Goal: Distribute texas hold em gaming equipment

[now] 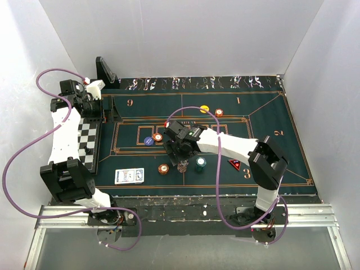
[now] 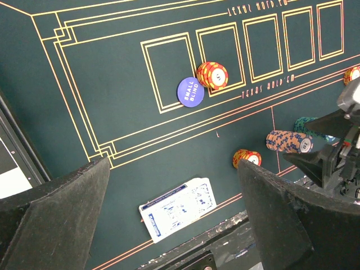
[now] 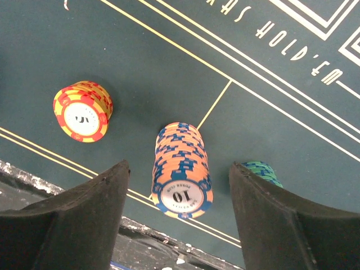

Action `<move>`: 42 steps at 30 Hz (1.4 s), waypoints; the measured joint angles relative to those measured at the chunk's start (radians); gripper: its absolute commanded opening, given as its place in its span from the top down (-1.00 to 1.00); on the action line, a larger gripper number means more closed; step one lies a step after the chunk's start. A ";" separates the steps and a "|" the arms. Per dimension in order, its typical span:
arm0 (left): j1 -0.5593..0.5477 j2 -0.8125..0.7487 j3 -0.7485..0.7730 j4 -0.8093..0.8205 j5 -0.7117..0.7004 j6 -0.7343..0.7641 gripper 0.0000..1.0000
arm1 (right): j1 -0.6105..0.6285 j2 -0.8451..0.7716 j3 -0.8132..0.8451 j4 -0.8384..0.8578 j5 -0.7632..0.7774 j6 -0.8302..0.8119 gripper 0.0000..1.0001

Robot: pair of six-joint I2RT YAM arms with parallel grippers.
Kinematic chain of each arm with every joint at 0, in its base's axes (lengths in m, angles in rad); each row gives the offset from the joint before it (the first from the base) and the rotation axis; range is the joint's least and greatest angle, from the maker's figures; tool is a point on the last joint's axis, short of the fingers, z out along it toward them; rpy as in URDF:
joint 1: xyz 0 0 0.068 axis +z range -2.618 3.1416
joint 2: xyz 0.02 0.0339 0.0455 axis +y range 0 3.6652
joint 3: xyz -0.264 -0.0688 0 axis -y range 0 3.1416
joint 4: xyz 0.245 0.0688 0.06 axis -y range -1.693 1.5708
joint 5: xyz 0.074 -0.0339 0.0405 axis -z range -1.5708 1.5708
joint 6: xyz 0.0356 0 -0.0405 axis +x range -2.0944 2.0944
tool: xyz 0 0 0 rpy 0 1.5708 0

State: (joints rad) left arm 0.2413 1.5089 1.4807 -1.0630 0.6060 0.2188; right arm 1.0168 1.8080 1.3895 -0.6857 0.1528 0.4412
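Chips in an orange-and-blue stack (image 3: 181, 169) are standing between the fingers (image 3: 84, 219) of the right gripper (image 1: 181, 158). The fingers are gaping wide, with green mat (image 3: 140, 62) showing on both sides of the stack, so they are gripping nothing. A teal stack (image 3: 260, 170) is peeking out just behind one finger. A red-and-yellow stack (image 3: 83, 109) is sitting well out beyond the other finger.

The left gripper (image 2: 173, 164) is hanging with its fingers (image 2: 56, 208) spread fully, and it is holding nothing. Through the gap between them, white cards (image 2: 177, 209) with blue print are lying flat on the mat, well clear of both fingers. Farther past the fingertips, a blue disc (image 2: 189, 91) is lying just beside an orange stack (image 2: 212, 75).

From above, a red marker (image 1: 234, 164) is lying beyond the teal stack, on the side away from the right gripper's fingers. A yellow disc (image 1: 204, 108) is resting well past those fingers, towards the far edge. A chequered board (image 1: 87, 140) is lying under the left arm.
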 measured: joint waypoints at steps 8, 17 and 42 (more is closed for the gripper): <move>0.000 0.000 0.000 0.000 0.000 -0.003 -0.96 | 0.000 0.037 0.000 0.004 -0.007 0.001 -0.22; 0.002 0.000 0.000 0.000 0.001 -0.003 -0.96 | 0.000 0.037 0.000 0.005 -0.010 0.007 0.20; 0.006 0.000 -0.007 0.013 0.006 -0.003 -0.96 | -0.016 0.129 0.399 -0.176 0.021 -0.021 0.67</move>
State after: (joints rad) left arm 0.2478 1.5089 1.4738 -1.0496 0.6117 0.2157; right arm 1.0012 1.9369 1.7889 -0.8619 0.1734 0.4202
